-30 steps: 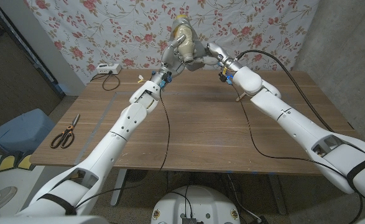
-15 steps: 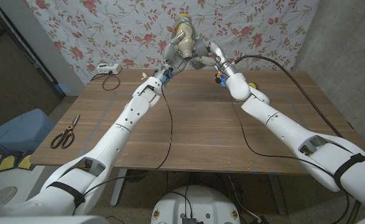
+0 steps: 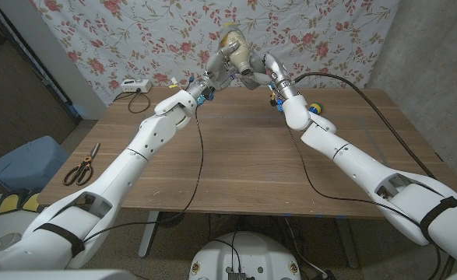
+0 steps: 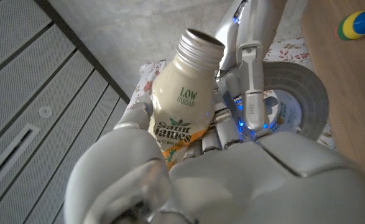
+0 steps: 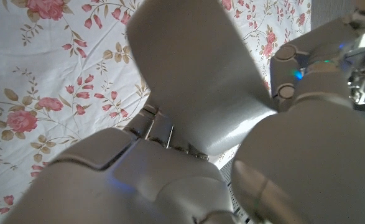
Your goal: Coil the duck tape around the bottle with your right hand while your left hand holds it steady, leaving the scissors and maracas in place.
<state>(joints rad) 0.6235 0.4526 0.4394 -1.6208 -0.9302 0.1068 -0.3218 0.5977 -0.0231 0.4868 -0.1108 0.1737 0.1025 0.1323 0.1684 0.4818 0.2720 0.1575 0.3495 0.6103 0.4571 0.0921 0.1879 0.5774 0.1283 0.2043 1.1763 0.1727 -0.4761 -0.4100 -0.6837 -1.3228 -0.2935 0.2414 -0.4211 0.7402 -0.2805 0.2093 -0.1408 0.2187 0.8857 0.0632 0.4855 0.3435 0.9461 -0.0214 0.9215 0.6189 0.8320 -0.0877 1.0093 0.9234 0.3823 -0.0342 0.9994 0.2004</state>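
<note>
A cream-coloured bottle [image 4: 181, 106] with an open neck and the print "LOW SUGAR" on its label is being held up in the air above the far edge of the wooden table [image 3: 244, 167], in front of the flowered cloth [image 3: 119, 35] that is hanging behind it. The left hand [image 3: 216, 71] is being kept wrapped around the bottle's lower part, so the hand is clamped on it; in the left wrist view the fingers [image 4: 132, 118] are being pressed against the label.

A roll of grey duct tape [image 4: 294, 99] is being held right beside the bottle, on the right hand's side. The right hand [image 3: 258, 71] is being brought up against the bottle from the other side, and its fingers are seen at the roll in the left wrist view; whether the roll is actually being gripped cannot be told.

A pair of scissors [image 3: 81, 166] with black handles is lying near the table's left edge, well apart from both arms. A yellow and blue maraca [image 3: 314, 108] is lying on the table just behind the right forearm. A white device [image 3: 133, 86] with a cable is sitting at the far left corner.
</note>
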